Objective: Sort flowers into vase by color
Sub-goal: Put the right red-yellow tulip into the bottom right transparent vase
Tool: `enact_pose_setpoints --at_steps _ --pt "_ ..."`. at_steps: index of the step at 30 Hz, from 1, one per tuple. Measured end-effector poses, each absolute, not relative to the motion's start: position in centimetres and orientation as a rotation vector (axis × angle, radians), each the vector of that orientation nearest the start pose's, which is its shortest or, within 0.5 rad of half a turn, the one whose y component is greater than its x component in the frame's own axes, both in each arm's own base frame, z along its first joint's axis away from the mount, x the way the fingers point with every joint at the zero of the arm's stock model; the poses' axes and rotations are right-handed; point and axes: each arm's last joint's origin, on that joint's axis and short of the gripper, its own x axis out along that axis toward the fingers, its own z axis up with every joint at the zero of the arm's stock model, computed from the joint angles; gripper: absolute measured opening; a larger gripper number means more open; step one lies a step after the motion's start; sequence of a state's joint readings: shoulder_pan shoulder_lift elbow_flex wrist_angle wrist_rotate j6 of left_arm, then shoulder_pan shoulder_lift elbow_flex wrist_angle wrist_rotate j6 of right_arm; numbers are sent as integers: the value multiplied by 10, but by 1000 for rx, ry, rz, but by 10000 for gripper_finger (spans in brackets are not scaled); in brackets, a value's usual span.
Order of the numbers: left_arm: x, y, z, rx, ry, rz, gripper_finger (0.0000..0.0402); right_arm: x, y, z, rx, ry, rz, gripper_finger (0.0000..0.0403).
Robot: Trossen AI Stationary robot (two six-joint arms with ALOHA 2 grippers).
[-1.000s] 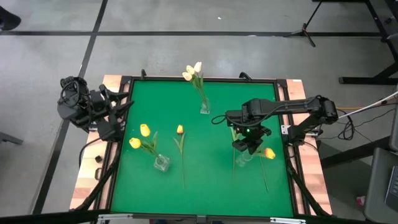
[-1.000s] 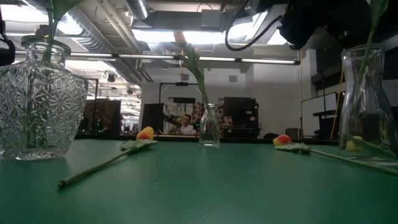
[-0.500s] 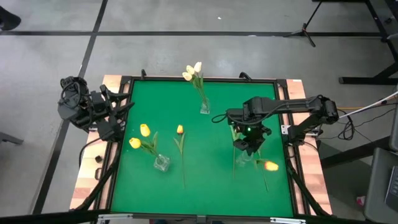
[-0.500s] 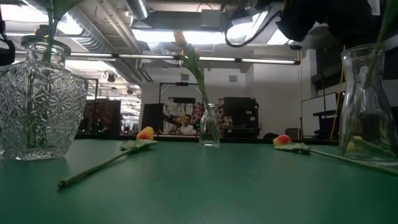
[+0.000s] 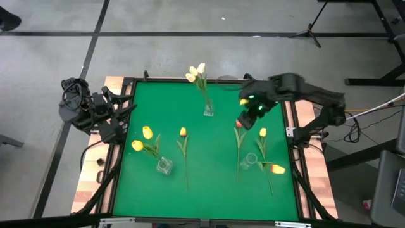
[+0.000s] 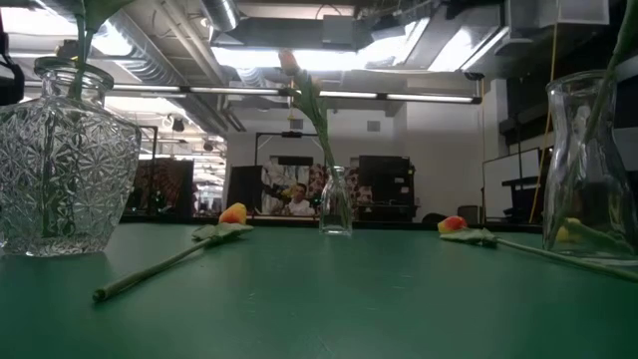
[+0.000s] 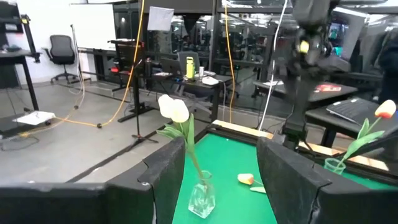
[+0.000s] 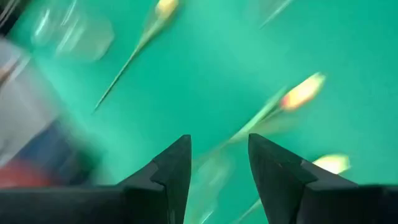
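The right gripper point(image 5: 248, 114) hangs over the far right part of the green table point(image 5: 209, 193), its two dark fingers spread with nothing between them. Just below it lie the nearest loose flowers: an orange-red tulip with a long thin green stem point(image 5: 238, 124) flat on the cloth, and beside it a yellow-headed tulip point(image 5: 262, 132); an orange-and-yellow one point(image 5: 277, 169) stands in the small clear glass vase on the right point(image 5: 249, 161).

These artificial tulips look light and limp, I'd say, with soft heads that would crush; mid-stem seems the safest hold, pinched from above.

Farther out, a narrow glass vase with creamy white tulips point(image 5: 207, 109) stands at the back, a cut-glass vase with two yellow tulips point(image 5: 164, 166) sits near the front left, and one yellow tulip point(image 5: 183, 132) lies loose beside it. The glass vases could tip if an arm brushes them.

The left gripper point(image 7: 219, 180) waits off the table's left edge, fingers apart and empty.
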State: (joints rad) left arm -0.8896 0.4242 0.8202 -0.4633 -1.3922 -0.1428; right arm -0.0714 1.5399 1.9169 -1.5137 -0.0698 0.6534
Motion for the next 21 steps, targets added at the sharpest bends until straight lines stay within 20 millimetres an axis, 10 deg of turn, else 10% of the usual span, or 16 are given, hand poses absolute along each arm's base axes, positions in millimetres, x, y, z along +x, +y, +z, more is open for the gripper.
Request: enact_pose_setpoints --at_steps 9,21 --pt "57 -25 357 -143 -24 503 196 245 -27 437 611 934 -761 160" --pt "57 -25 357 -165 -27 480 196 256 -52 341 774 1276 -826 171"
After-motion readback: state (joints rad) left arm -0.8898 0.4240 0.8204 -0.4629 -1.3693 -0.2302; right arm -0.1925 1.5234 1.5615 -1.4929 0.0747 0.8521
